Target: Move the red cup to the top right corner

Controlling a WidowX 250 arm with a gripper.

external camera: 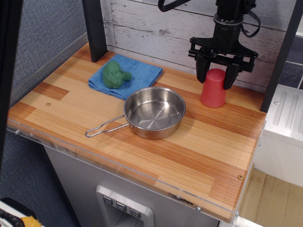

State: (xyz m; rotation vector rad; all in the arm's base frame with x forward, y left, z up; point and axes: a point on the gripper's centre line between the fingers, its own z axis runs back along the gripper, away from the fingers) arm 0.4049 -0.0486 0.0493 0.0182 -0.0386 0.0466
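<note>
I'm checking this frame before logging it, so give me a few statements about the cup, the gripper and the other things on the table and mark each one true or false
1. The red cup stands upside down on the tabletop. True.
2. The gripper has its fingers on either side of the cup. True.
3. The cup sits inside the steel pan. False: it stands on the wood, to the pan's right.
4. The green broccoli toy lies on the blue cloth. True.
5. The pan's handle points toward the plank wall. False: it points to the front left.
</note>
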